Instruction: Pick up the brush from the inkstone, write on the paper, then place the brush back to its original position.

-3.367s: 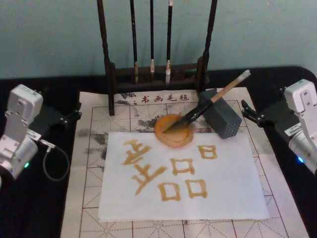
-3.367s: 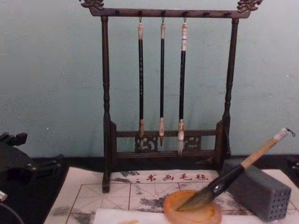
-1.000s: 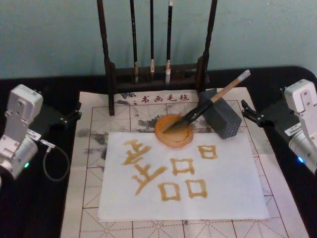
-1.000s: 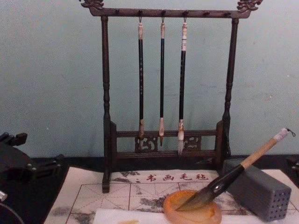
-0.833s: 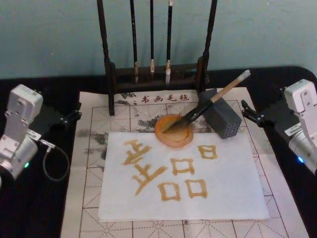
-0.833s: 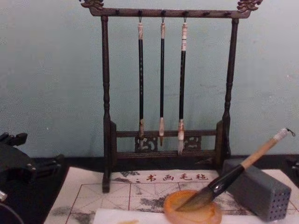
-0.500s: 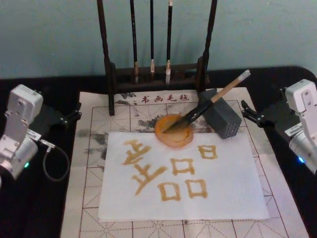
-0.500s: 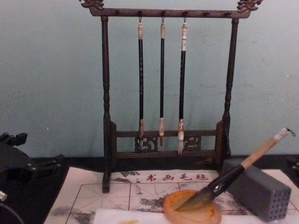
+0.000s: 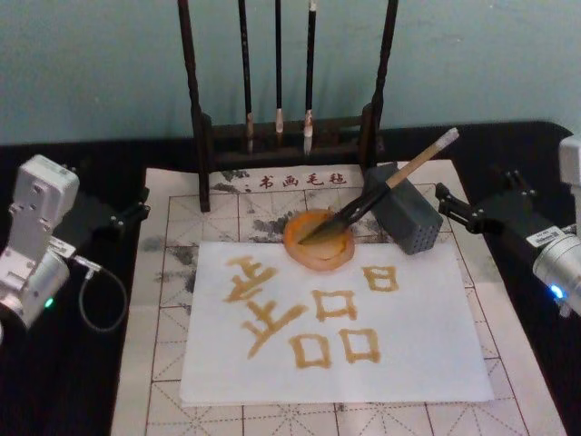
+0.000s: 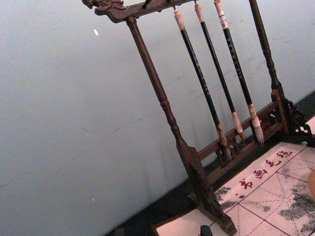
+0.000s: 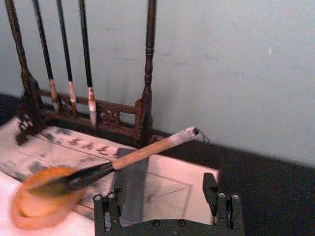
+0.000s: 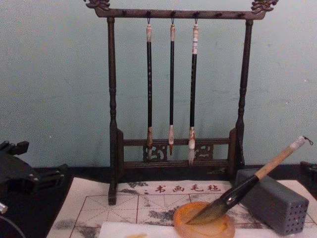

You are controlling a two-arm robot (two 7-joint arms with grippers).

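Observation:
The brush [image 9: 390, 180] leans with its dark tip in the orange inkstone [image 9: 313, 254] and its handle propped on a grey block [image 9: 406, 218]. The white paper [image 9: 408, 345] in front of the inkstone bears several orange characters. My right gripper [image 9: 447, 205] is open, just right of the block and a little short of the handle. The right wrist view shows the brush [image 11: 142, 152] lying crosswise ahead of the spread fingers [image 11: 224, 204], with the inkstone [image 11: 29, 216] off to one side. My left gripper [image 9: 138, 205] rests open at the mat's left edge, far from the brush.
A dark wooden rack [image 9: 201, 136] holding three thin brushes [image 9: 278, 64] stands behind the inkstone. A gridded felt mat [image 9: 163, 363] lies under the paper on the black table. A grey cable [image 9: 91, 300] loops beside the left arm.
My right arm has shifted, and its gripper has edged left toward the grey block and the brush handle. The brush, inkstone and left arm have stayed put.

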